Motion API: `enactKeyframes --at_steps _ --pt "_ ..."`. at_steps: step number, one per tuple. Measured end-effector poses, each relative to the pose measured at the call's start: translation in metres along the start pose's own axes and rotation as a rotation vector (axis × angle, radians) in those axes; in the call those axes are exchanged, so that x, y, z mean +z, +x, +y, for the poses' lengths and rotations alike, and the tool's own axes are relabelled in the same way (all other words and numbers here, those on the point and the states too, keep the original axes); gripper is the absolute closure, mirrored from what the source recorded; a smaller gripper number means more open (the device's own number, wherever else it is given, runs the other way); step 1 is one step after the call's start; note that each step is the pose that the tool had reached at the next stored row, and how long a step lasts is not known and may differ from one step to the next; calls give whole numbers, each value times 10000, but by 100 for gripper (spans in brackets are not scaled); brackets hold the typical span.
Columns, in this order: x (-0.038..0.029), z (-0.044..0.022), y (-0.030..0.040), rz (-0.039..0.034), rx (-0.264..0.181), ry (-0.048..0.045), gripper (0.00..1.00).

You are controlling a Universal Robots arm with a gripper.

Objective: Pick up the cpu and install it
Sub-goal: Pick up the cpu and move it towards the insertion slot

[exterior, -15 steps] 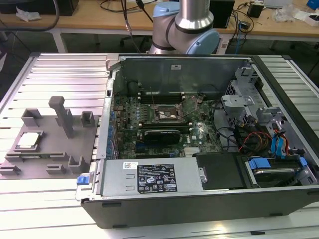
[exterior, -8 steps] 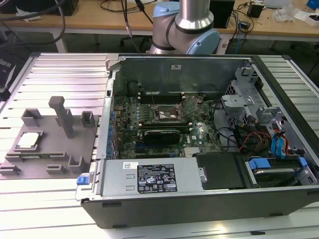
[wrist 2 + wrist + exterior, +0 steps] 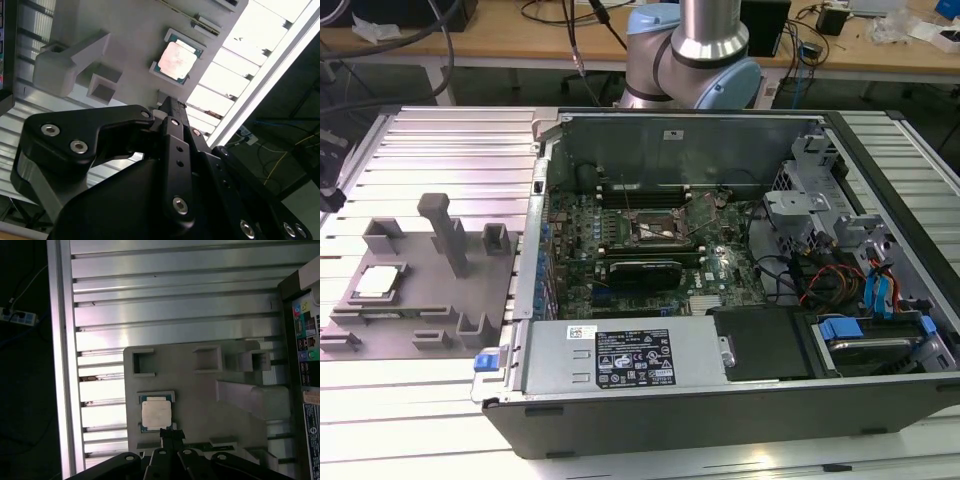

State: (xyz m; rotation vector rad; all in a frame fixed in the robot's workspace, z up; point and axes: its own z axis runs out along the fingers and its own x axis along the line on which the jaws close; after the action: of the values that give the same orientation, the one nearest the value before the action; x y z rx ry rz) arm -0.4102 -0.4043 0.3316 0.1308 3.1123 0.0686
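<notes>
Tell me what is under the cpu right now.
The cpu lies in a shallow framed recess of the grey fixture plate, which rests on the slotted metal table. The recess floor beneath the chip is covered.

Glossy metal cpu (image 3: 157,413), matt grey plastic fixture (image 3: 200,405), shiny ribbed metal table (image 3: 175,290)

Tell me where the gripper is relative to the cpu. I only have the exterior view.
Observer: In the first wrist view the gripper hangs over the grey fixture, its tips beside the cpu but apart from it.
Operator: Holding anything?
Observer: No. The jaws are shut with nothing between them.
Operator: Cpu seated?
Observer: In the second wrist view it lies flat in the fixture, silver top up, with a green rim showing around it.
</notes>
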Motion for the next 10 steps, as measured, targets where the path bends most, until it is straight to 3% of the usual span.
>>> enactKeyframes --at_steps 10 --pt "23 -1 1 -2 0 -1 89"
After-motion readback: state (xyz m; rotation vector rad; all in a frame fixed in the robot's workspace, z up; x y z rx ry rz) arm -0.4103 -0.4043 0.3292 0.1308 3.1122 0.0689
